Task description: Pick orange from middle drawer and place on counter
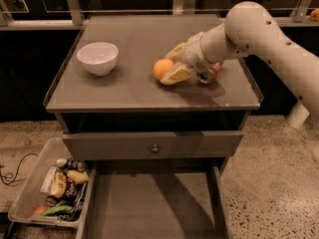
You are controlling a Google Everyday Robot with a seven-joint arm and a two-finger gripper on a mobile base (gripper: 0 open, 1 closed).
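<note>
The orange rests on the counter, right of its middle. My gripper reaches in from the right, low over the counter, with its pale fingers spread on either side of the orange. The jaws stand open around the fruit. The middle drawer is pulled out below, at the bottom of the view, and its flat grey floor is bare.
A white bowl stands at the counter's left. A red-orange soda can lies just behind my gripper. A closed drawer front with a knob sits above the open drawer. A clear bin of snacks is on the floor at the left.
</note>
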